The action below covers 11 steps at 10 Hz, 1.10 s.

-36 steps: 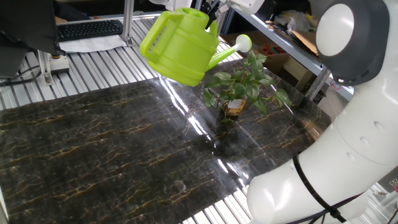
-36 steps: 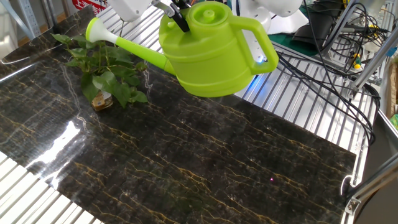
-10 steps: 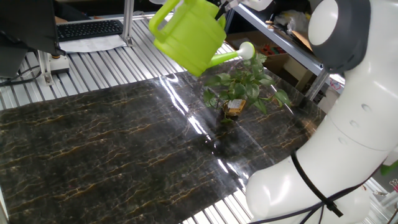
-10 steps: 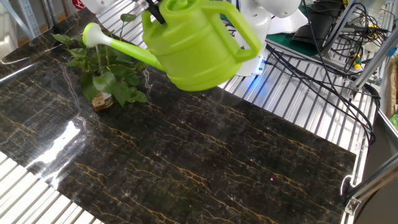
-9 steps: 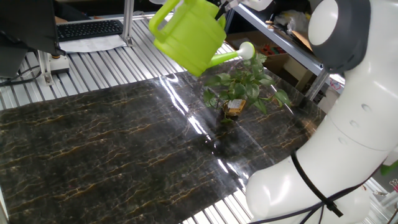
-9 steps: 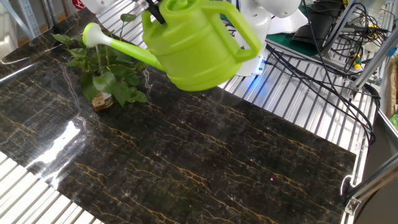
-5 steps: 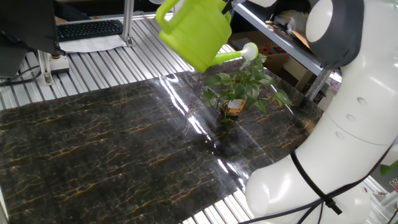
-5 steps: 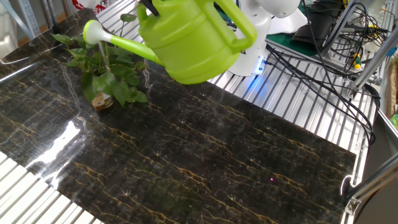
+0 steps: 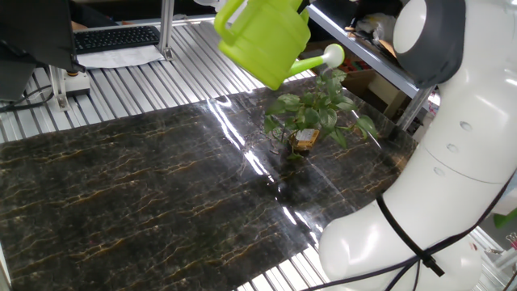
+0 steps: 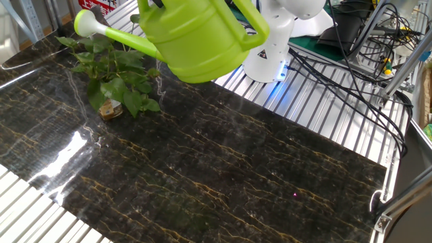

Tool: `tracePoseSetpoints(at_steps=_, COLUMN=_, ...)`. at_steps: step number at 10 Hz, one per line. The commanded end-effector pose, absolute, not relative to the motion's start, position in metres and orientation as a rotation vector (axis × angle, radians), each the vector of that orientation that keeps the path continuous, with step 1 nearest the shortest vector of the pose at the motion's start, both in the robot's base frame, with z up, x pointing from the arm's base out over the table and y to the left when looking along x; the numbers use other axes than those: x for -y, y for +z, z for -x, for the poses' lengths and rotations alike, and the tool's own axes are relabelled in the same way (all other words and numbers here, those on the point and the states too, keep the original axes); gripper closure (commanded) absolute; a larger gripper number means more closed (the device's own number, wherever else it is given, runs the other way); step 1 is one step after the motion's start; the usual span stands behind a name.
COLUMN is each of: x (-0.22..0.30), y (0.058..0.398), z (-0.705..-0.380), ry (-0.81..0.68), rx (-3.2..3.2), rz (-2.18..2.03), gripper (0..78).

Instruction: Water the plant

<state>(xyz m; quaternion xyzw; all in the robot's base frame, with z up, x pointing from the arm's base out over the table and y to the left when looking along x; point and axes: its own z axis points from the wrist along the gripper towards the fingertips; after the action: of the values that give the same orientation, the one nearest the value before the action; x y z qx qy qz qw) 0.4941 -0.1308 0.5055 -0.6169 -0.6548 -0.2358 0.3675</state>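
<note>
I have the lime-green watering can [image 9: 266, 42] up in the air, tilted spout-down, its white rose [image 9: 333, 55] hanging just above the top leaves of the plant [image 9: 315, 113]. From the other fixed view the can [image 10: 192, 37] fills the upper middle of the picture, with the spout reaching left over the plant [image 10: 111, 77]. The plant stands in its small brownish pot [image 10: 110, 109] on the dark marbled table [image 10: 223, 175], near the far corner. My pincer is cut off by the top edge in both views, so I cannot tell how far it is open or where it grips the can. The arm's white base [image 10: 266, 54] sits behind the can.
</note>
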Motion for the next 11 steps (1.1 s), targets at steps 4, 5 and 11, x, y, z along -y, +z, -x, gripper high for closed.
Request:
tracePoseSetpoints(at_steps=4, x=0.133, y=0.51, z=-0.494, ry=-0.618, rx=1.656, rz=1.588, gripper=76.4)
tracePoseSetpoints(at_steps=5, x=0.131, y=0.509, z=-0.493, ry=-0.615, rx=1.656, rz=1.592, gripper=76.4)
tracePoseSetpoints(at_steps=11, x=0.107, y=0.503, z=-0.471, ry=-0.635, rx=1.664, rz=1.635, gripper=76.4)
